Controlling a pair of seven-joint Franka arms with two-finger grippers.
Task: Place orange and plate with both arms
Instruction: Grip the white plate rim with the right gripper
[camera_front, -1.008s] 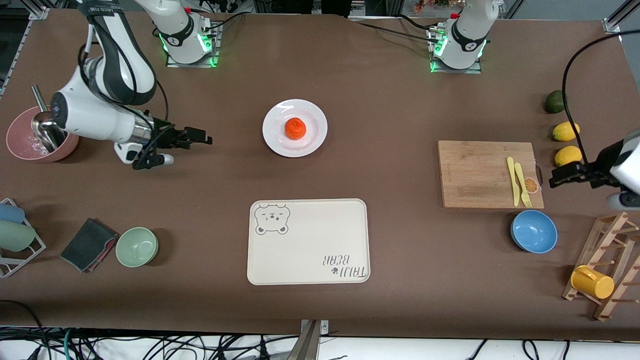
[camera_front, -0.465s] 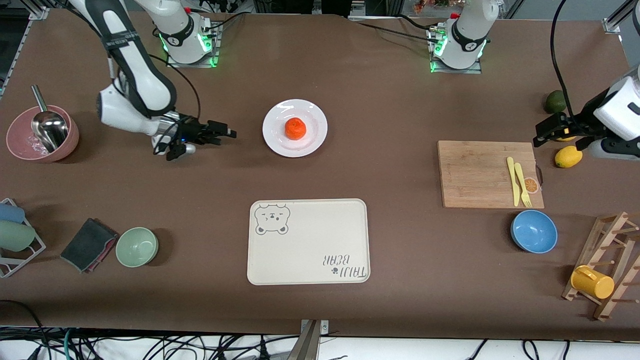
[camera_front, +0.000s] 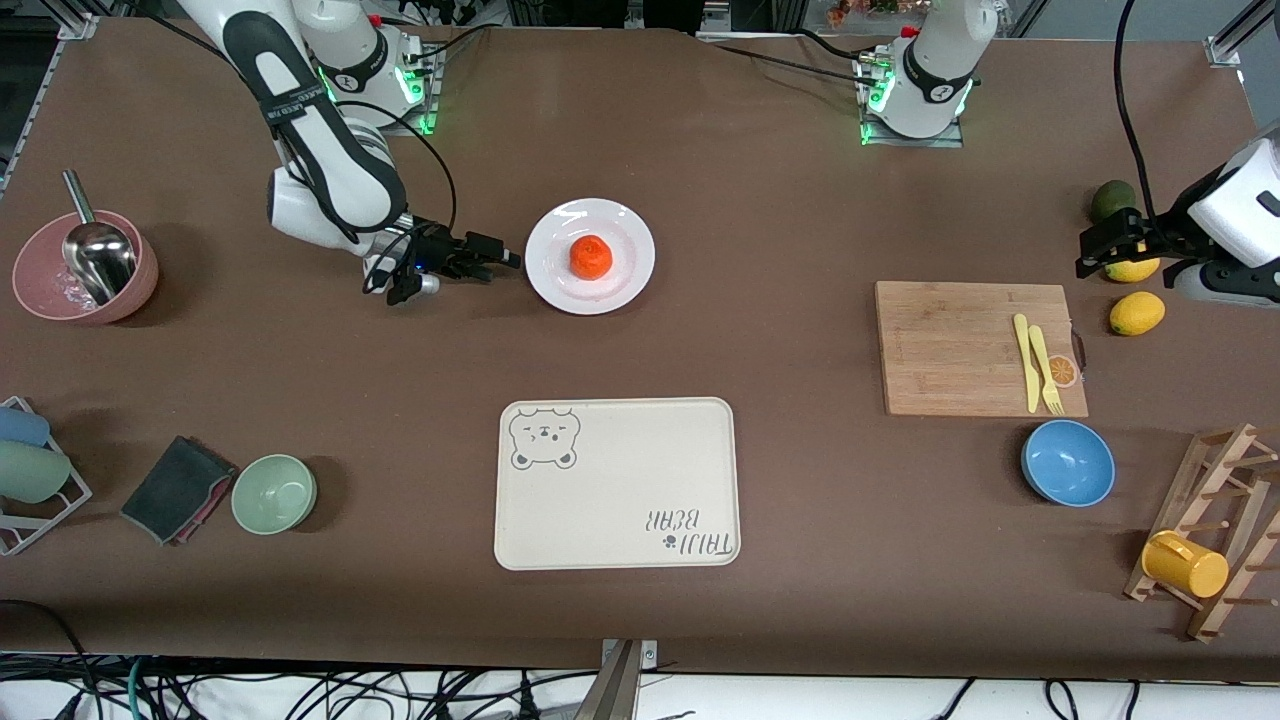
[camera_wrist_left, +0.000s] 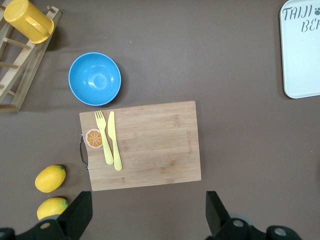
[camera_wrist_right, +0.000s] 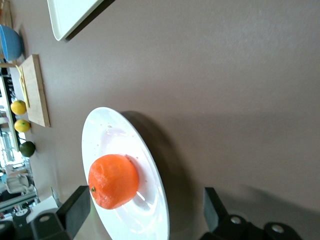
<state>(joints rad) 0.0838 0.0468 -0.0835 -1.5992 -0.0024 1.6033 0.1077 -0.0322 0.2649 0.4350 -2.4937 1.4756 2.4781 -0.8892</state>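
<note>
With both arms reaching out over the desk (camera_front: 800, 220), noted as follows.

Orange (camera_front: 591, 256) resting in the middle of the white plate (camera_front: 630, 285); plate flat on the desk, midway between the two arm bases, farther from the front camera than the beige bear tray (camera_front: 617, 484).

Right hand (camera_front: 490, 262) low over the desk, just beside the plate rim on the side toward the right arm's end, fingers spread apart, nothing between them. In the right wrist view, orange (camera_wrist_right: 113, 181) and plate (camera_wrist_right: 150, 160) between the two dark fingertips (camera_wrist_right: 72, 207), no contact with either.

Left hand (camera_front: 1098, 252) up over the yellow lemons (camera_front: 1137, 312) near the left arm's end of the desk, fingers spread apart and empty. In the left wrist view, looking down on the wooden cutting board (camera_wrist_left: 150, 145) carrying a yellow fork (camera_wrist_left: 104, 137) and yellow knife (camera_wrist_left: 115, 142), blue bowl (camera_wrist_left: 95, 79) beside the board, two lemons (camera_wrist_left: 50, 178) by the board's handle end.

Dark green fruit (camera_front: 1110, 200) next to the lemons, farther from the front camera.
</note>
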